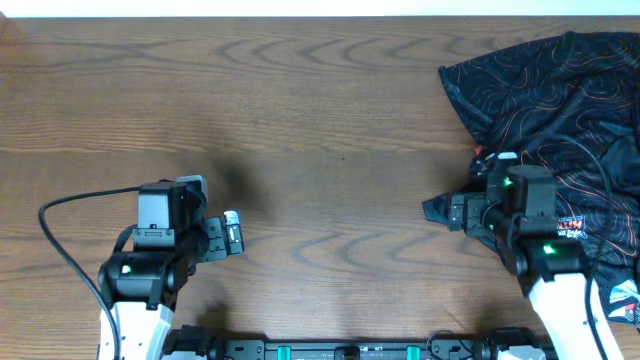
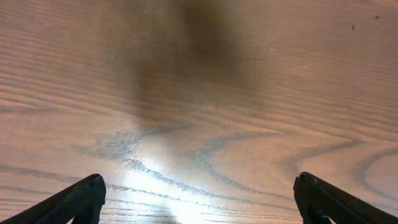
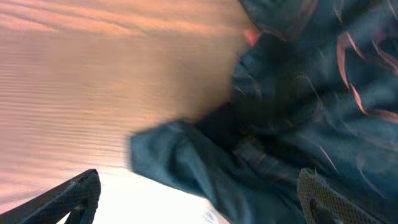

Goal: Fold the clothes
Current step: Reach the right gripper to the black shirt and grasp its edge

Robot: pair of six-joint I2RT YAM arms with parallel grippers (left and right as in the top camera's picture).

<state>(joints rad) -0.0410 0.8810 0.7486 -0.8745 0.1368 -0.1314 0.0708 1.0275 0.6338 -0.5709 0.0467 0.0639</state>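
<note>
— Two arms, one jersey (image 1: 560, 100): what does the overhead view give?
— The jersey lies crumpled at the far right of the surface (image 1: 300, 100), running off the frame's right edge. The right jaws stand spread wide over its near left edge, holding nothing. The left jaws, equally wide and empty, hang over bare wood, well apart from the cloth.
— And the left wrist view?
— Only wood grain, a soft shadow (image 2: 186, 50) and a glare patch (image 2: 155, 186) between the jaws. Nothing to pick there.
— The right wrist?
— Blurred, but a dark flap (image 3: 180, 165) pokes out onto the wood between the jaws, with the bulk bunched to the right.
— So how to do the step well?
— I judge the cloth must first be spread flat. Pinch one layer at that flap, not a bunch, and draw it toward the middle, where the left jaws can reach the other edge.
— The surface, the room?
— Brown wood grain, bare left of the jersey. Of the room, only a pale strip (image 1: 300, 8) along the far edge shows.
</note>
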